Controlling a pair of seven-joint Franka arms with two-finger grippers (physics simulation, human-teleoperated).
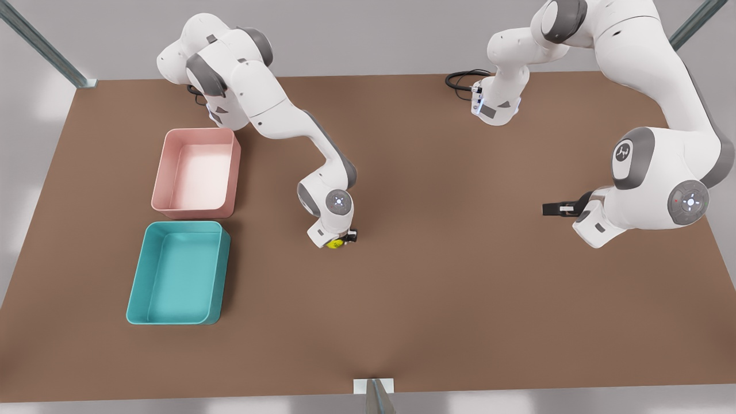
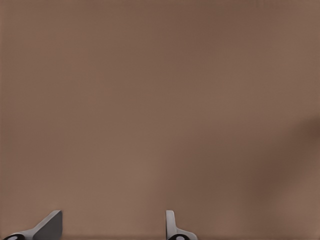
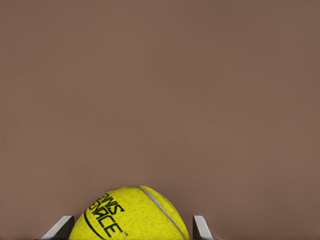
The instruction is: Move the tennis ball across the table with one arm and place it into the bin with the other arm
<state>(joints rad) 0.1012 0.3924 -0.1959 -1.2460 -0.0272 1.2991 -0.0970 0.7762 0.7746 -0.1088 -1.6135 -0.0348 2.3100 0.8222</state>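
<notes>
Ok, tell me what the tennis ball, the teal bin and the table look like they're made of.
Tennis ball: fuzzy yellow-green felt by its matte nap, with a pale seam and black printed lettering; it sits between the right claw fingers. Bin: probably moulded plastic, judging by its smooth teal walls, rounded corners and soft sheen. Table: flat matte brown, no grain or gloss, so perhaps laminate or board; the look leaves that open.

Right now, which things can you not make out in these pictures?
- Tennis ball: the right wrist view's edge cuts off its lower part; in the front view the right gripper covers most of it.
- Whether the ball touches the table: hidden under that gripper.
- Right gripper's hold: its fingers sit beside the ball, contact unclear.
- Left gripper: fingers apart in its wrist view, bases cut off.
</notes>
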